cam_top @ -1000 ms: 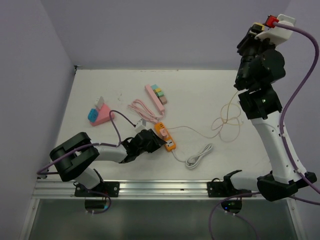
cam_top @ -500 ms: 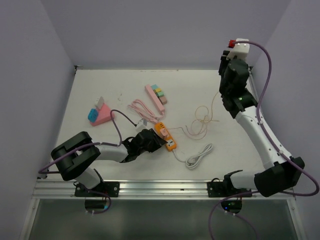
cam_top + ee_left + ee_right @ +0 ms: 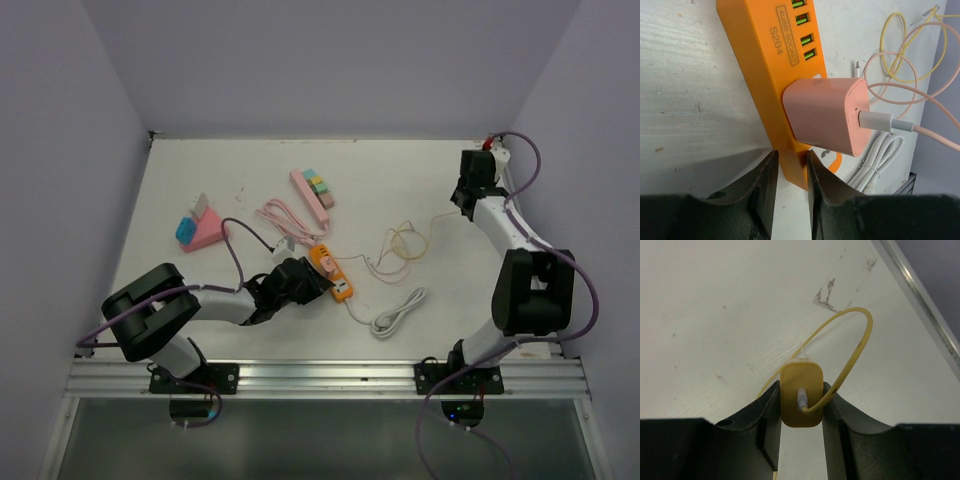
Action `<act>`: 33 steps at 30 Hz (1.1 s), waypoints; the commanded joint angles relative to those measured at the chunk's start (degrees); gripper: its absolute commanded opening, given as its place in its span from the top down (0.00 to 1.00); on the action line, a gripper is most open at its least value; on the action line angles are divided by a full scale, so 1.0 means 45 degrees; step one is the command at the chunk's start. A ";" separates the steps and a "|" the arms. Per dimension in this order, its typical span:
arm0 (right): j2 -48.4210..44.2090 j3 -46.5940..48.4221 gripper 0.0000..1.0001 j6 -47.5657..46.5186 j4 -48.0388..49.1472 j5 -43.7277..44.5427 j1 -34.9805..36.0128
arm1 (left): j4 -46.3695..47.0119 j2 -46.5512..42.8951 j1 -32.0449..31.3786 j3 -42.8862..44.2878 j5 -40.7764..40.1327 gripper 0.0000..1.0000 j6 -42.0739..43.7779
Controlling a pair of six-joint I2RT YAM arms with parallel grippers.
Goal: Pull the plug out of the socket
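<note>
The orange power strip (image 3: 331, 272) lies mid-table. In the left wrist view the orange power strip (image 3: 765, 60) has a pink plug (image 3: 827, 115) seated in it, with a pink cable running off to the right. My left gripper (image 3: 790, 162) is part open at the strip's near end, and it also shows in the top view (image 3: 303, 281). My right gripper (image 3: 801, 395) is shut on a yellow plug (image 3: 801, 402), which is free of the strip and low over the table at the far right (image 3: 470, 196). The plug's yellow cable (image 3: 405, 241) trails in loops toward the strip.
A white bundled cable (image 3: 398, 312) lies right of the strip. A pink power strip (image 3: 311, 193), a coiled pink cable (image 3: 283, 215) and a pink and blue block (image 3: 199, 230) sit behind it. The table's metal right edge (image 3: 920, 295) runs close to my right gripper.
My right arm has come down from high above to the far right of the table with the yellow plug in it, and the yellow cable has shifted. The left arm has not moved.
</note>
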 commanded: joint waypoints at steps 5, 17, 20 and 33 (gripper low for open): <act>0.1222 0.0207 0.68 0.2150 -0.1215 -0.1221 -0.0949 | -0.2319 0.0380 -0.0054 -0.0394 -0.0338 0.68 0.1009; 0.0795 0.0266 0.16 0.2151 -0.1918 -0.1925 -0.1106 | -0.2260 0.0361 -0.0054 -0.0433 -0.0240 0.68 0.1068; -0.0063 0.0149 0.10 0.1878 -0.2231 -0.2314 -0.1087 | -0.2221 0.0342 -0.0054 -0.0433 -0.0240 0.68 0.1068; -0.4869 -0.1296 0.08 -0.0016 -0.1646 -0.4484 0.2249 | -0.2162 0.0517 -0.0054 -0.0374 -0.0084 0.68 0.1049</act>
